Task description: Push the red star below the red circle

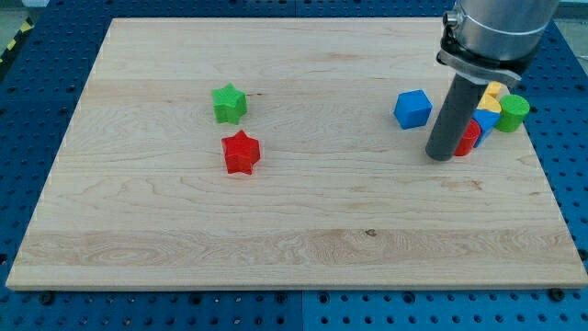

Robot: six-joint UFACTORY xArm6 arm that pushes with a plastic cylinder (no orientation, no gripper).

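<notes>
The red star (pixel 242 153) lies on the wooden board, left of centre, just below the green star (pixel 229 103). The red circle (pixel 469 138) is at the view's right, mostly hidden behind my rod. My tip (pixel 442 156) rests on the board right beside the red circle, on its left, and far to the right of the red star.
A blue cube (pixel 412 108) sits left of the rod. Behind the rod are a yellow block (pixel 494 95), a second blue block (pixel 485 120) and a green cylinder (pixel 513 113), near the board's right edge (pixel 544 175).
</notes>
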